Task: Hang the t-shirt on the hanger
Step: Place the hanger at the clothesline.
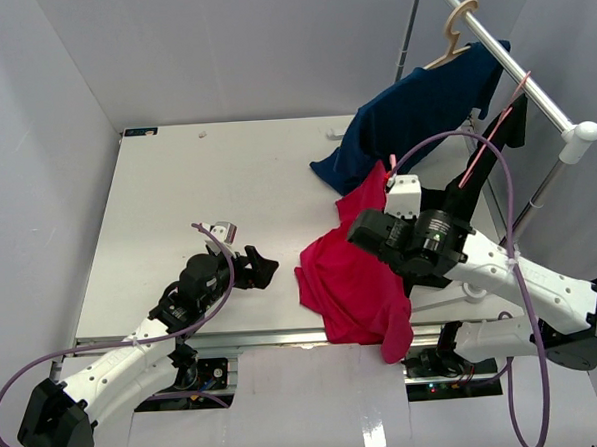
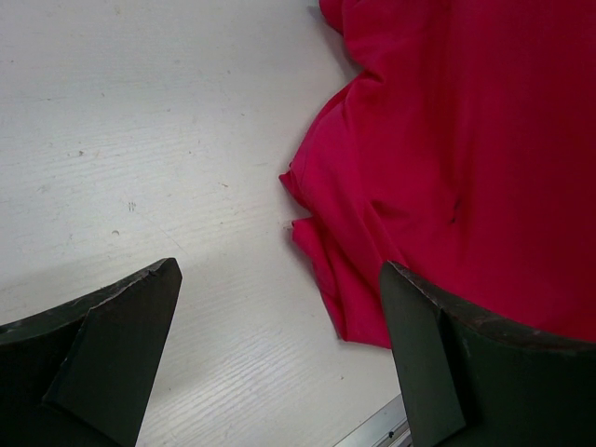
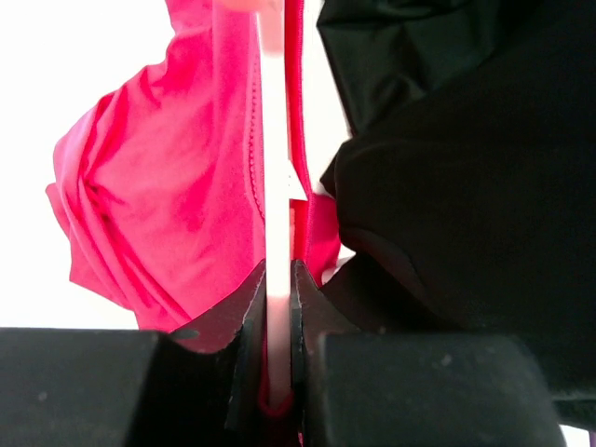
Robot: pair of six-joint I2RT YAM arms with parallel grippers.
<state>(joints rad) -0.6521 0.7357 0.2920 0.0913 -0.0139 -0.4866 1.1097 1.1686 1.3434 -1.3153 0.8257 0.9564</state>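
The crimson t-shirt (image 1: 352, 281) lies crumpled at the table's front right, part of it hanging over the near edge. Its upper part is lifted up to my right gripper (image 1: 366, 220). In the right wrist view that gripper (image 3: 277, 279) is shut on a thin pale-pink hanger bar (image 3: 274, 186), with red cloth (image 3: 158, 186) draped around the bar and caught low between the jaws. Most of the hanger is hidden by the shirt. My left gripper (image 1: 266, 270) is open and empty, just left of the shirt's edge (image 2: 466, 140), low over the table (image 2: 140, 140).
A navy shirt (image 1: 423, 112) hangs on a beige hanger (image 1: 456, 30) from the metal rail (image 1: 542, 96) at the back right, its hem trailing on the table. A black garment (image 1: 496, 123) hangs beside it and fills the right of the right wrist view (image 3: 466, 186).
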